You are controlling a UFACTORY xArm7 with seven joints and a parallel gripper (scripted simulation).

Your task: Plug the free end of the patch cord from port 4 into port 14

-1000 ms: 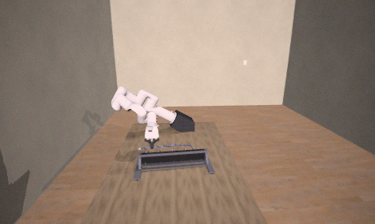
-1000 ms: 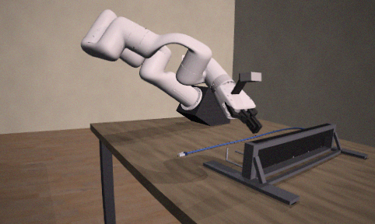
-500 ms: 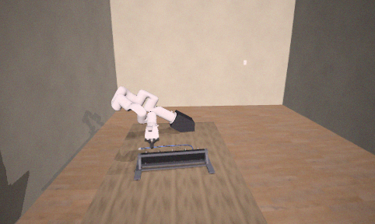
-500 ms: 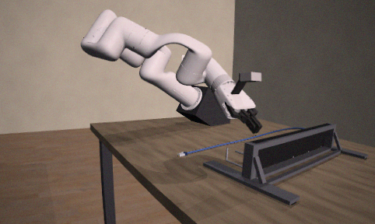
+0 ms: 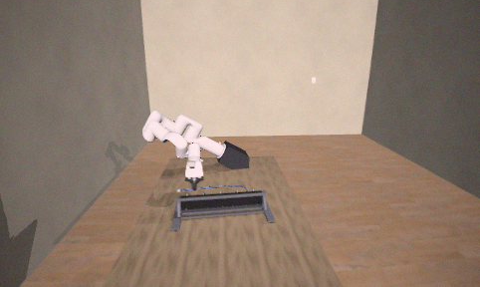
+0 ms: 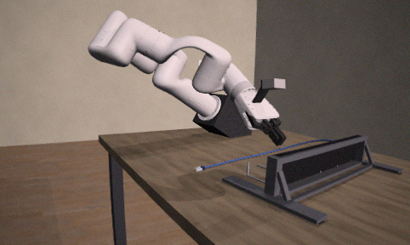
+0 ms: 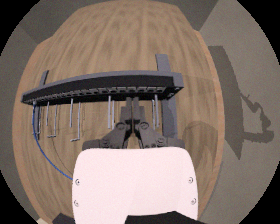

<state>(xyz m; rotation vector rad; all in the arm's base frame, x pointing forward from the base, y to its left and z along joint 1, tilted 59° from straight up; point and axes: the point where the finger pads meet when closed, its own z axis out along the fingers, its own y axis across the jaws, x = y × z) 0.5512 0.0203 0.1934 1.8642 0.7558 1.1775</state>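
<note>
The dark grey rack stands on the wooden table, its port face turned toward the arm; it also shows in the top view and in the wrist view. The blue patch cord runs from the rack's far end along the table in front of it. Its free end with a pale plug lies flat on the table, apart from the rack. My gripper is shut and empty. It hovers a little above the cord's middle stretch, in front of the rack, tilted down toward it. The port numbers are too small to read.
The arm's dark base block sits on the table behind the gripper. Thin metal brackets stick out of the rack's front. The table's left edge is not far from the plug.
</note>
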